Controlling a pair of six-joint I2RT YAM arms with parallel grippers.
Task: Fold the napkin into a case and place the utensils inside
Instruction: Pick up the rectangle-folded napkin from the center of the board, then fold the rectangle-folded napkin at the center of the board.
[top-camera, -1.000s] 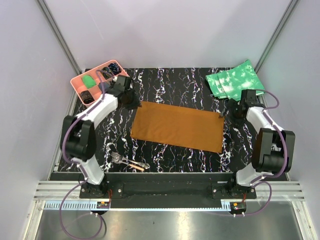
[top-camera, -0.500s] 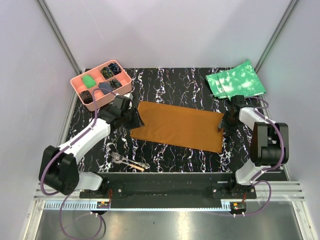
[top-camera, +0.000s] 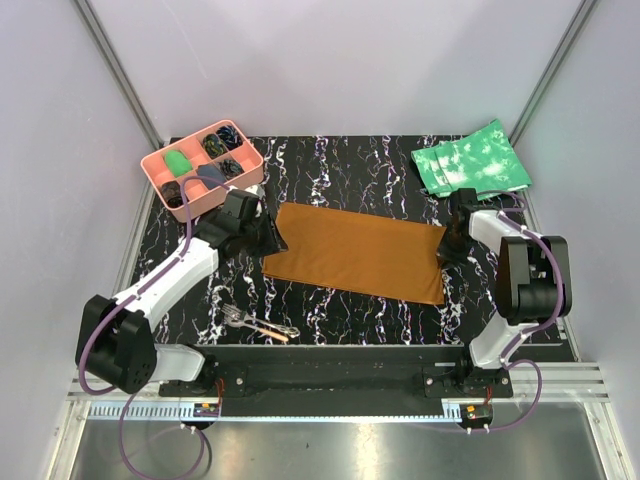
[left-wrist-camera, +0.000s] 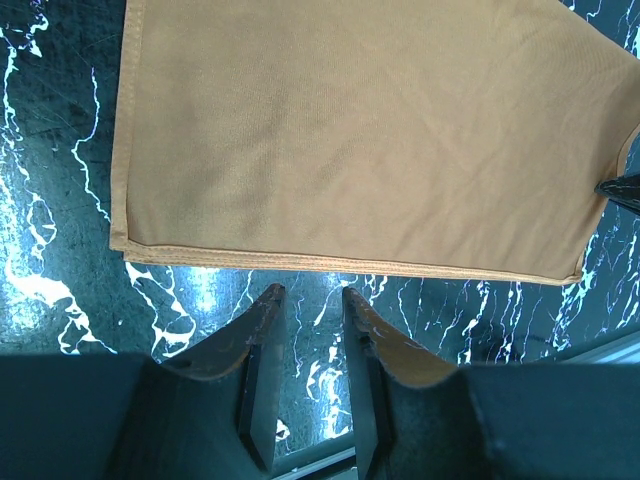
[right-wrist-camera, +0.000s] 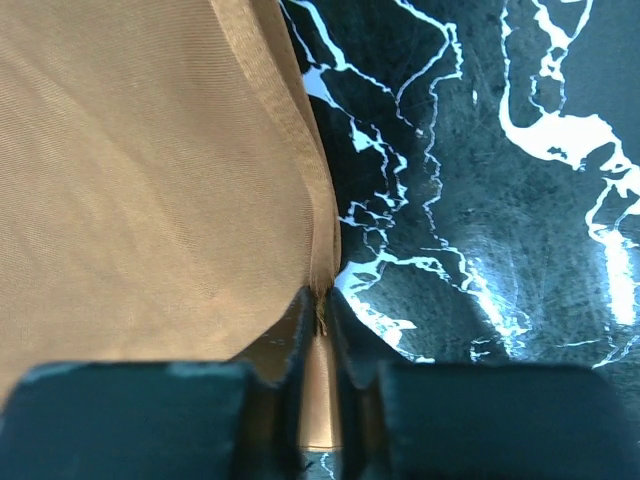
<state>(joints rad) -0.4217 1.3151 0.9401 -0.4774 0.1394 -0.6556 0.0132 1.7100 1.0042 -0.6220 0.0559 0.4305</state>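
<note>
**A:** Fingers, seen from above?
**B:** Left gripper (top-camera: 276, 241) is hovering at the napkin's (top-camera: 355, 252) left edge and right gripper (top-camera: 444, 253) is sitting on its right edge. Utensils (top-camera: 258, 325) are lying well apart, nearer the front.
**A:** Left wrist?
**B:** 2 fingers (left-wrist-camera: 262, 335) are standing slightly apart, gripping nothing, just off the hem.
**A:** Right wrist?
**B:** 2 fingers (right-wrist-camera: 362, 365) are pinching the napkin's hem.

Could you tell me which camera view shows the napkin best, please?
The top external view: the whole napkin lies flat, an oblong between the arms. The left wrist view crops it, one edge just beyond the left gripper. The right wrist view shows only an edge pinched in the right gripper.
</note>
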